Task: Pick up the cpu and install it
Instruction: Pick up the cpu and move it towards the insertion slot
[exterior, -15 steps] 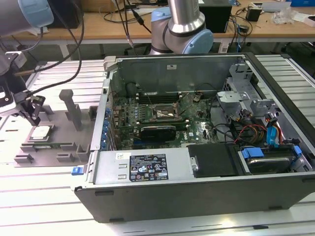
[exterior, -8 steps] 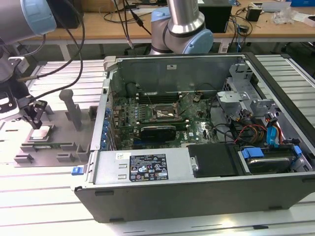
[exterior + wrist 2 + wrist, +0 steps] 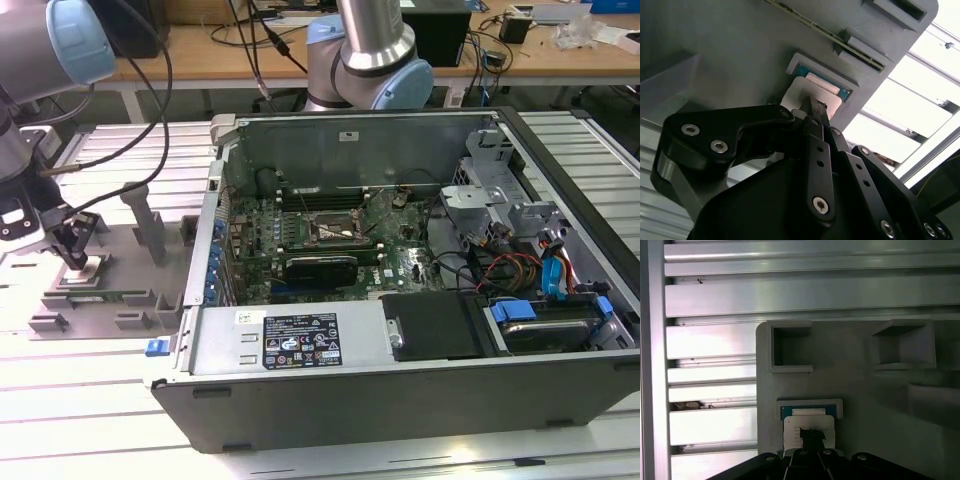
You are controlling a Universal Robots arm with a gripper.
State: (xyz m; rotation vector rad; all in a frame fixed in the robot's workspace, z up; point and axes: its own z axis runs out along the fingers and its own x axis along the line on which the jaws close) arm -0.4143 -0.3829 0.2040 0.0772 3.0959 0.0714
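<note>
Where desks (image 3: 180, 50) back the slotted table (image 3: 90, 390), the gripper (image 3: 812, 106), pressed together, touches the cpu (image 3: 808, 422) in its tray (image 3: 855, 390).

Exterior view: bright, even overhead light; the ribbed bench (image 3: 80, 400) glares almost white near the lower edge, while the interior of the open computer case (image 3: 400, 400) lies in softer shade. Second wrist view: the black tool (image 3: 812, 106), close to the lens, is dim and sharply focused against blown-out bench ribs. First wrist view: bench ribs carry reflected streaks; the grey fixture (image 3: 855, 390) darkens towards one side.
</note>
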